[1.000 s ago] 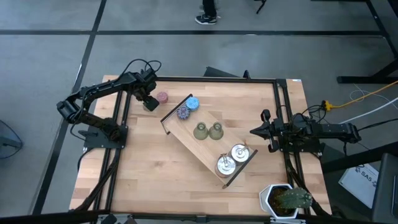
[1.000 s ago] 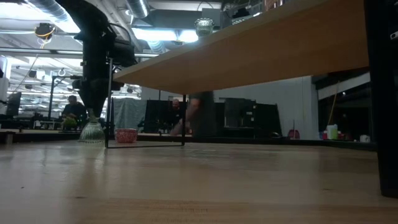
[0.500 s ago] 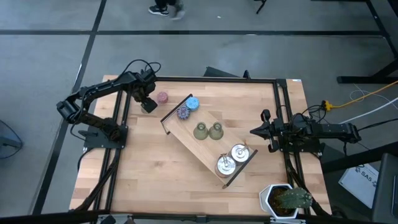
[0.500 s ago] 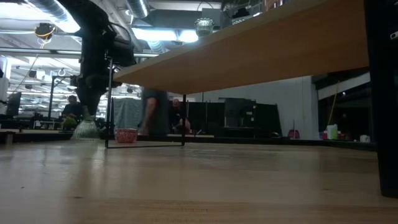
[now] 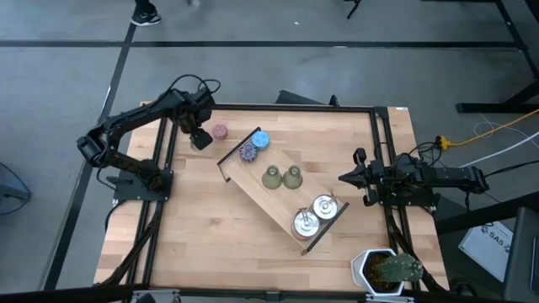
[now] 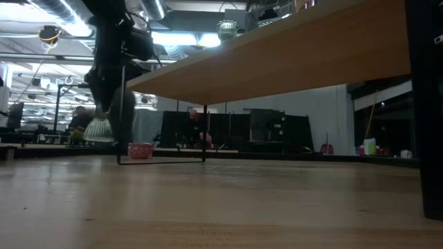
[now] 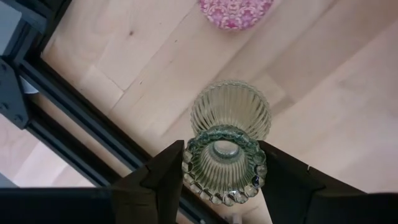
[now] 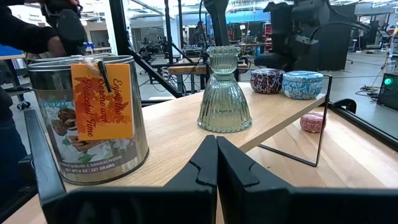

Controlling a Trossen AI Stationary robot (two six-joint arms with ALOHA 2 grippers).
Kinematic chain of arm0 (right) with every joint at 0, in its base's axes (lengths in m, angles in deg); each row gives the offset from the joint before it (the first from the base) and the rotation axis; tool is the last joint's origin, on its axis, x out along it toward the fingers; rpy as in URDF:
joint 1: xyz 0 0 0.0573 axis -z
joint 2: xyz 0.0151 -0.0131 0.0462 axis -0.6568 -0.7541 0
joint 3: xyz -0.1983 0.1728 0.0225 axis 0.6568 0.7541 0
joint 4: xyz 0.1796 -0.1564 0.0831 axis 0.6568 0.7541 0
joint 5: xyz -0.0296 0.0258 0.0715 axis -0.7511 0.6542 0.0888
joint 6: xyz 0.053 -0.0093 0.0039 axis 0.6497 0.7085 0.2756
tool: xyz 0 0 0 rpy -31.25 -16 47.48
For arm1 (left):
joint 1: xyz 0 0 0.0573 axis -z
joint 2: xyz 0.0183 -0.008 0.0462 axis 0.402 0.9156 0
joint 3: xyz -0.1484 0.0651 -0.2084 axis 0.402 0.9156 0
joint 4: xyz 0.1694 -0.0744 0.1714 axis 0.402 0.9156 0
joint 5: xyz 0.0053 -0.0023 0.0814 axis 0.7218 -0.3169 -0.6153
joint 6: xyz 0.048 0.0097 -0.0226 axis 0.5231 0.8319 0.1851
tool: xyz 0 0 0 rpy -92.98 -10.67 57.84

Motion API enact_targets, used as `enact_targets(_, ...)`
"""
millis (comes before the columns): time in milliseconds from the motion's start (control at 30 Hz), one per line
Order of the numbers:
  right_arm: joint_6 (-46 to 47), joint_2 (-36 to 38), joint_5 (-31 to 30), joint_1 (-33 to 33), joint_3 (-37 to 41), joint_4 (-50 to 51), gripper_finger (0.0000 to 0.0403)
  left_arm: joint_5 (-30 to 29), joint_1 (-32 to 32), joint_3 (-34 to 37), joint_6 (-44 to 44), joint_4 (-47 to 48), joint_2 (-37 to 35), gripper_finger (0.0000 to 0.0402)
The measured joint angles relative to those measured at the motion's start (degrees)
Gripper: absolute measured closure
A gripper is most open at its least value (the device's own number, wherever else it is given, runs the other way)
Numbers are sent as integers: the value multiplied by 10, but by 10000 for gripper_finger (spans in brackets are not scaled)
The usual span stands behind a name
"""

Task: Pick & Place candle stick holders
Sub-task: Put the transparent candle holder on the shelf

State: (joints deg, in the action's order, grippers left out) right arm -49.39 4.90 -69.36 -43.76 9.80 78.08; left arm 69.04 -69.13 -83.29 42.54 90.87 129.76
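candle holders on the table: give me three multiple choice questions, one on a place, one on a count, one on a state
1. Where does the pink holder sit?
A. on the wooden tray
B. on the bare table beside the tray
C. in the right gripper

2. How many holders stand on the wooden tray?
A. six
B. three
C. eight

3. What is the left gripper doing?
A. hanging open with nothing in it
B. closed on the plant pot
C. closed on a green ribbed holder lifted off the table

Answers:
1. B: the high view shows it on the tabletop, off the tray's far end.
2. A: blue, purple, two green and two silver show on the tray from above.
3. C: the left wrist view shows the fingers on either side of its neck, and the low view shows it clear of the table.
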Motion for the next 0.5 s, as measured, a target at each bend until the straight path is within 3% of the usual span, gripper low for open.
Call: enact_targets(500, 0, 0, 0, 0, 0, 0, 402, -2, 62, -126, -14, 101, 0, 226)
